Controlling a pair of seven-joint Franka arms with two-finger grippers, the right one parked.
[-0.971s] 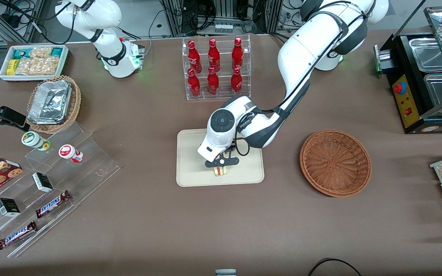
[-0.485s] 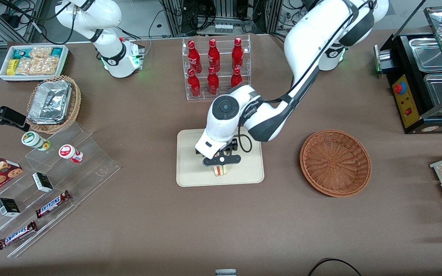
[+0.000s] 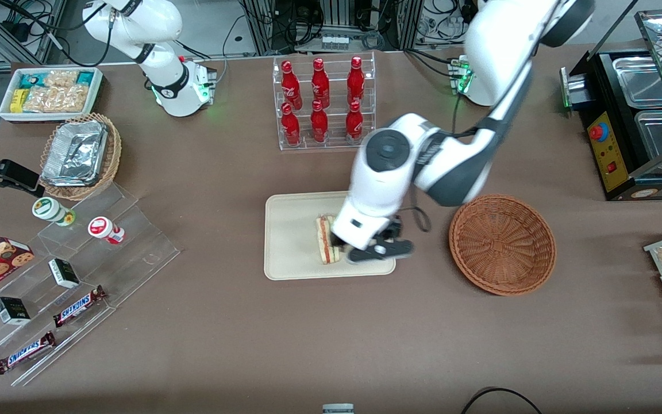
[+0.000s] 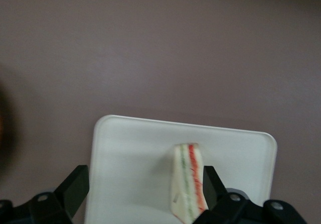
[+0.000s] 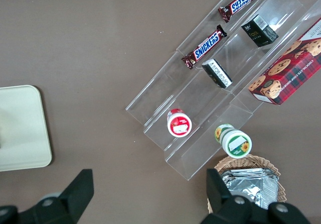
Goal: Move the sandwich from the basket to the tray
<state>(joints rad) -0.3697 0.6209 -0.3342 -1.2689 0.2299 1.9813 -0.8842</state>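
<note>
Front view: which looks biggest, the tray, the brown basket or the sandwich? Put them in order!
1. Tray, though the basket comes close.
2. Basket.
3. Sandwich, lying on the tray.
The open gripper hangs high above the sandwich.

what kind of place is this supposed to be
Likely a lab table set up as a mock snack shop: a rack of red bottles, chocolate bars on clear steps, a sandwich on a tray. The gripper hangs open above the tray.
</note>
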